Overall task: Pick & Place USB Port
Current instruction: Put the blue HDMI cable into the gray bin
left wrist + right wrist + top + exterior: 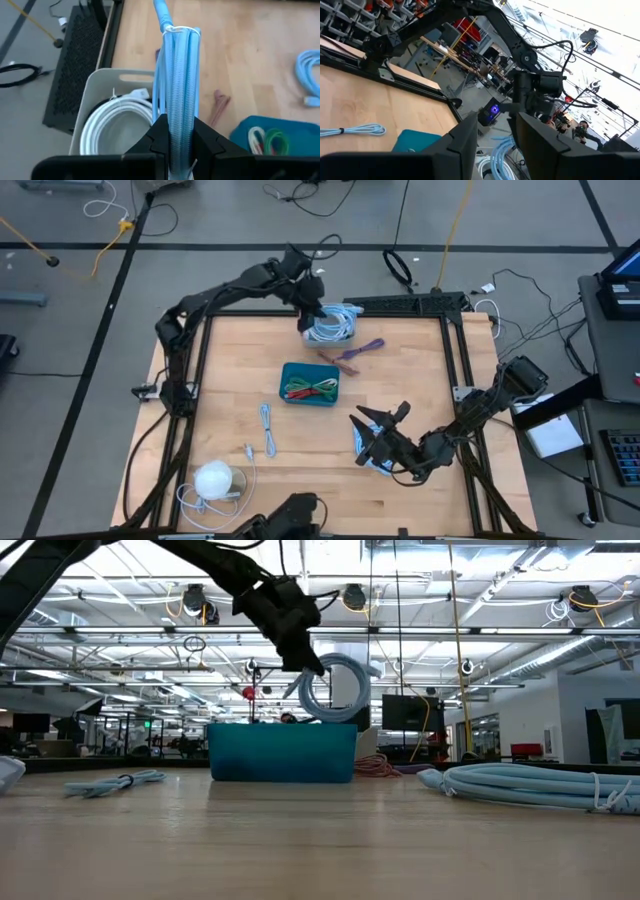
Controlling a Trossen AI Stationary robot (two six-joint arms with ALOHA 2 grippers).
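Observation:
My left gripper (312,312) (180,150) reaches to the table's far edge and is shut on a coiled light-blue cable (335,328) (335,685). The coil hangs over a white bin (95,95) that holds a white cable (117,120). My right gripper (380,425) (495,137) is open, tipped upward, near the table's near right part, high above another light-blue cable bundle (362,450) (530,785) lying on the wood. A teal bin (310,385) (283,752) in the middle holds red and green cables. My left gripper pinches the light-blue cable's bundled strands (181,115) between its two fingers (205,142), which lie along the strands. The coil's loop (340,690) hangs below the fingers. Its lowest part shows just above the teal bin in the low view.
A purple cable (355,352) (220,105) lies between the white bin and the teal bin. A thin light-blue cable (268,430) (110,782) and a small piece (247,450) lie left of centre. A white round thing with a white cord (213,478) sits at the near left corner.

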